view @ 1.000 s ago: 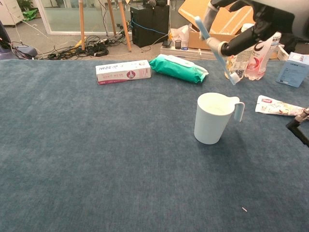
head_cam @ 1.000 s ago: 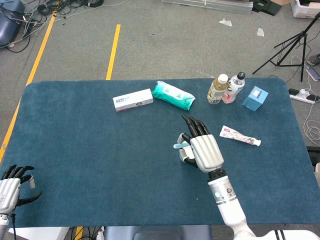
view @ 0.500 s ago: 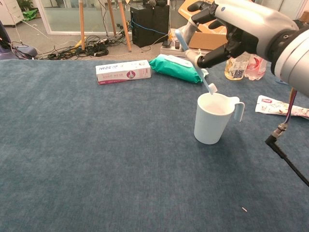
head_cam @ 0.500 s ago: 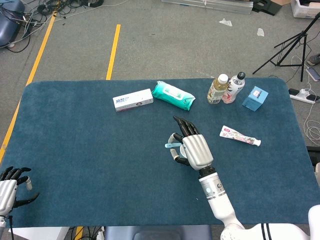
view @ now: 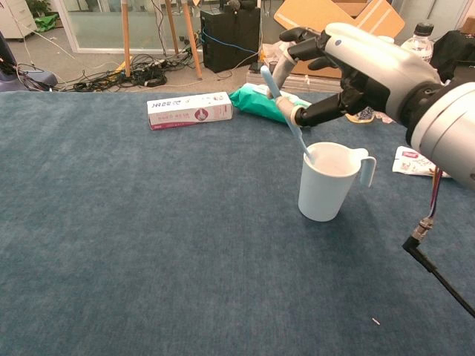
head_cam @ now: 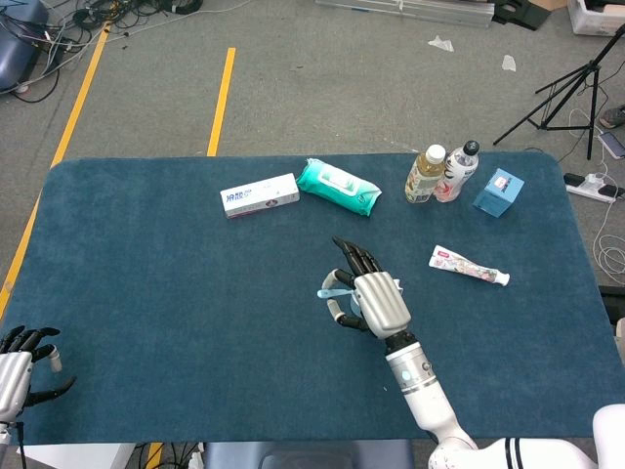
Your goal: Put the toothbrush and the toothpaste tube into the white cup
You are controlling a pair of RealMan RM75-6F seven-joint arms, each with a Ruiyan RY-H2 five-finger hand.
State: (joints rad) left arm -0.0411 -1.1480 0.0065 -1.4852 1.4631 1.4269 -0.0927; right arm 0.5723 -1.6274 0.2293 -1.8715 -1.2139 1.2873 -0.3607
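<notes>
Toothbrush: centre-right of chest view, tilted, head dipping into the cup; light, stiff, slim, best pinched mid-handle
Cup: white, upright beneath the brush; light, likely to tip if nudged
Right hand: pinching the brush handle, other fingers spread
Tube: flat, right of centre in head view; soft, grip its body
Left hand: lower left, empty, fingers apart

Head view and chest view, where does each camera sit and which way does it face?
Head view: high above the near edge, looking steeply down on the table; shows the right hand with its forearm, and the left hand.
Chest view: at chest height above the table, facing forward and down across it; shows only the right hand.
Shared: the right hand holding the toothbrush, the toothpaste tube.
</notes>
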